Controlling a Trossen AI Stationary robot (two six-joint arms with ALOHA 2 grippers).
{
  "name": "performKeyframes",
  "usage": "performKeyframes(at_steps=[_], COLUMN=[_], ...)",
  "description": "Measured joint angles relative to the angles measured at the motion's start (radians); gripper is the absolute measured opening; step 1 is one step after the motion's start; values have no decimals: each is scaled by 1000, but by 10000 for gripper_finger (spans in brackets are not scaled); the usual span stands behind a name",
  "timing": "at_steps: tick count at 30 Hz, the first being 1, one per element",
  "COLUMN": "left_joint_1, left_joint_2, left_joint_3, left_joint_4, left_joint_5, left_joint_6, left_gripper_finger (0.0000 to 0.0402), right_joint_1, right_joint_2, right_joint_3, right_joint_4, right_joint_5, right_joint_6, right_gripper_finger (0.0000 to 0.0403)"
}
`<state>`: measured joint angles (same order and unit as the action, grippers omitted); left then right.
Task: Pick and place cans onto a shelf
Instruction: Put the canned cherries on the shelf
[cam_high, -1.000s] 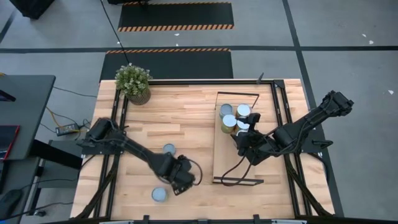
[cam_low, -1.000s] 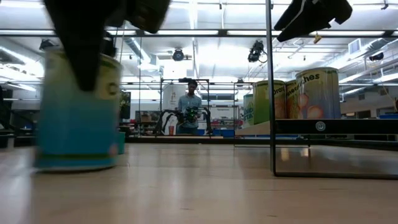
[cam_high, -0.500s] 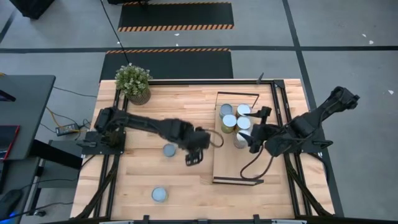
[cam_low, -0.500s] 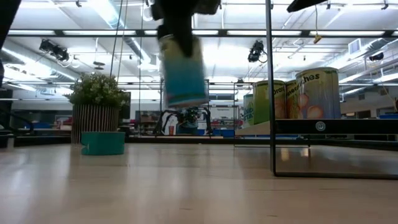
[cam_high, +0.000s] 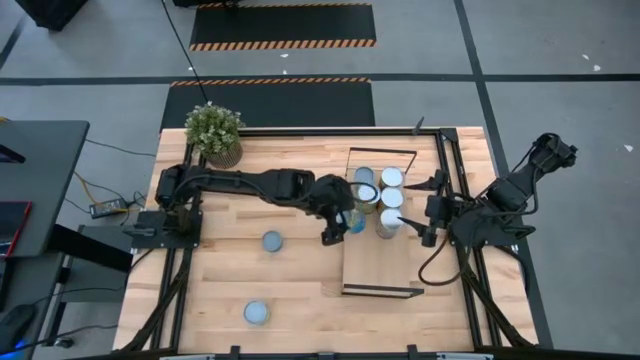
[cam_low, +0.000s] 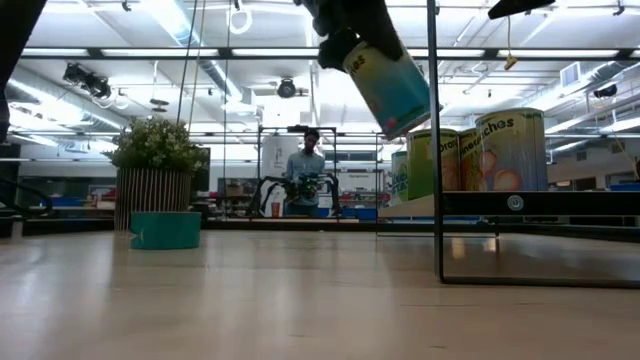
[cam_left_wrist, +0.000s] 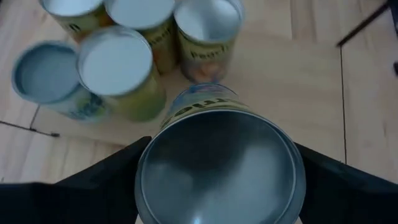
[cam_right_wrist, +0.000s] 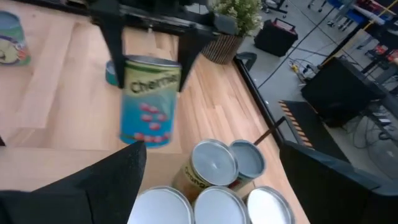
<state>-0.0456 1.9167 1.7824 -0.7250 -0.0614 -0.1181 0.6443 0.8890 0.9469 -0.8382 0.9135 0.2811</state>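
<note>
The left gripper (cam_high: 338, 213) is gripping a blue can (cam_low: 388, 82), tilted, above the shelf's (cam_high: 385, 268) left edge, beside five cans (cam_high: 384, 192); the right gripper (cam_high: 428, 208), jaws spread and holding nothing, is waiting at the shelf's right edge.

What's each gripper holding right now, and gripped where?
Left gripper holds a blue can by its upper sides, in the air near the shelf. Right gripper is open, holding nothing.
</note>
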Motion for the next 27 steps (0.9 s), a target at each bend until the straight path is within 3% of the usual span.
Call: performKeyframes(at_steps=[11, 21, 27], left_joint_1=[17, 17, 28], left_joint_2=[96, 250, 293], left_joint_3=[14, 214, 240], left_joint_4=[67, -59, -74], left_joint_5=[66, 64, 63], left_joint_6=[36, 74, 103], left_gripper_finger=[327, 327, 327], right_joint_1=[32, 32, 32], right_joint_2=[5, 7, 8], right_joint_3=[-5, -5, -5], right_joint_4=[55, 65, 67], right_joint_5=[3, 8, 8], right_joint_6=[18, 7, 4], right_gripper_finger=[377, 377, 377])
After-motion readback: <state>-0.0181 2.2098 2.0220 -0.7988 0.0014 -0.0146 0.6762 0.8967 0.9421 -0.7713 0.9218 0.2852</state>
